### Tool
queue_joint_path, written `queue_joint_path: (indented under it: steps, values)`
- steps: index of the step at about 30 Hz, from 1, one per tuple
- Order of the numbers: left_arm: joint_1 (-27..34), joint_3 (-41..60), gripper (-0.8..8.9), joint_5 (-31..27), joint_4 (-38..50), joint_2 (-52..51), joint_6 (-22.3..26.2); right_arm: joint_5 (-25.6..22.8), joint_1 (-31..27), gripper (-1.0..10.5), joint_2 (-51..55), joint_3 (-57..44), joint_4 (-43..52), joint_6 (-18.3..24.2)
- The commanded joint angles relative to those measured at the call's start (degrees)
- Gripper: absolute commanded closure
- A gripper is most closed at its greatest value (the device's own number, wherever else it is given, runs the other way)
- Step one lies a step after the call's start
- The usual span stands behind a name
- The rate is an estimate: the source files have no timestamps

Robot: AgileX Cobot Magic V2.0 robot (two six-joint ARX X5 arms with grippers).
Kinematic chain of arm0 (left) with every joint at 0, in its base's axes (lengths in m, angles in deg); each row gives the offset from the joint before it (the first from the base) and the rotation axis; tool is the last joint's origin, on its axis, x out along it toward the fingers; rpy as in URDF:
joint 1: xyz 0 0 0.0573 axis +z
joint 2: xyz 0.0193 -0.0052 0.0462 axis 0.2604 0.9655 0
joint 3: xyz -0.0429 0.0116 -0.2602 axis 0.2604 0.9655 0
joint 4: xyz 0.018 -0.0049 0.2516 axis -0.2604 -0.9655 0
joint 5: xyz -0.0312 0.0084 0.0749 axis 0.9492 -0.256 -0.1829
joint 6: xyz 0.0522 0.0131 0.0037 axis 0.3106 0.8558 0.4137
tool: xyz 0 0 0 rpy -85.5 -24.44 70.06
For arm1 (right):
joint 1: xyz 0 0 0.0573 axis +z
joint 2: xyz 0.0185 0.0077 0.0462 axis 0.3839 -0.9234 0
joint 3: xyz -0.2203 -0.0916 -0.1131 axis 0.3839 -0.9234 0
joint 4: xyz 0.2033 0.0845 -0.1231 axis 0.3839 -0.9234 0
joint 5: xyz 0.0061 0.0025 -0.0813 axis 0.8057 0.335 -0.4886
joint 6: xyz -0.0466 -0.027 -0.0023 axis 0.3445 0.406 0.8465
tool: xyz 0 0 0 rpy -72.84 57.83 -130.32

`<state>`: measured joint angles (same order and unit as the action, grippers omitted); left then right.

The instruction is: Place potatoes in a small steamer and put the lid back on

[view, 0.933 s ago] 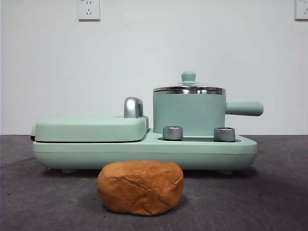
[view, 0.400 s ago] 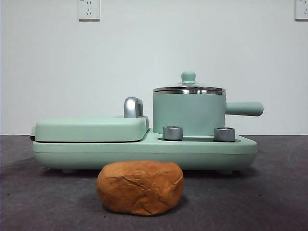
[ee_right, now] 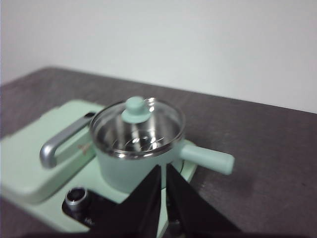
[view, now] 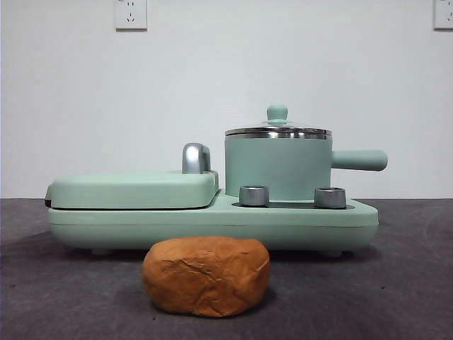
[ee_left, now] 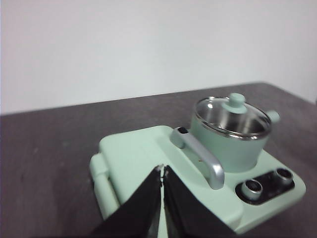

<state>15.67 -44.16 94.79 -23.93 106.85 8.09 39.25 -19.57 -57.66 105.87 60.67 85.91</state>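
Note:
The orange-brown wrinkled potato (view: 206, 275) lies on the dark table in front of the mint-green cooker. The small steamer (view: 278, 168) stands on the cooker's right side, its straight handle pointing right. The glass lid (view: 277, 130) with its green knob sits on it. The steamer (ee_left: 232, 140) and lid (ee_left: 232, 115) show in the left wrist view, and the steamer (ee_right: 130, 171) and lid (ee_right: 136, 128) in the right wrist view. My left gripper (ee_left: 162, 171) is shut and empty short of the griddle. My right gripper (ee_right: 163, 171) is shut and empty, near the steamer. Neither arm shows in the front view.
The mint-green cooker base (view: 212, 223) carries a flat griddle lid (view: 134, 189) with a chrome handle (view: 196, 158) on its left and two steel dials (view: 254, 195) at the front. A white wall with sockets stands behind.

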Motion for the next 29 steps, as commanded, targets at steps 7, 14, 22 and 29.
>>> queue_joint_path:
  steps: [7,14,22,29]
  values:
    - [-6.93,-11.26,8.08,3.34,-6.29,14.99,20.90,0.15,5.31,9.3,-7.21,2.84,-0.33,19.65]
    - [-13.14,-13.84,5.23,3.32,-2.56,21.27,22.05,-0.15,6.62,7.5,-8.41,2.84,-0.28,20.17]
    - [-18.88,-13.84,5.45,2.10,1.51,24.63,21.55,-0.17,6.62,7.4,-8.37,2.84,-0.26,19.17]
    - [-25.35,-14.01,5.46,-6.03,18.49,33.14,14.12,-0.20,6.62,7.4,-8.39,2.84,-0.26,18.75]
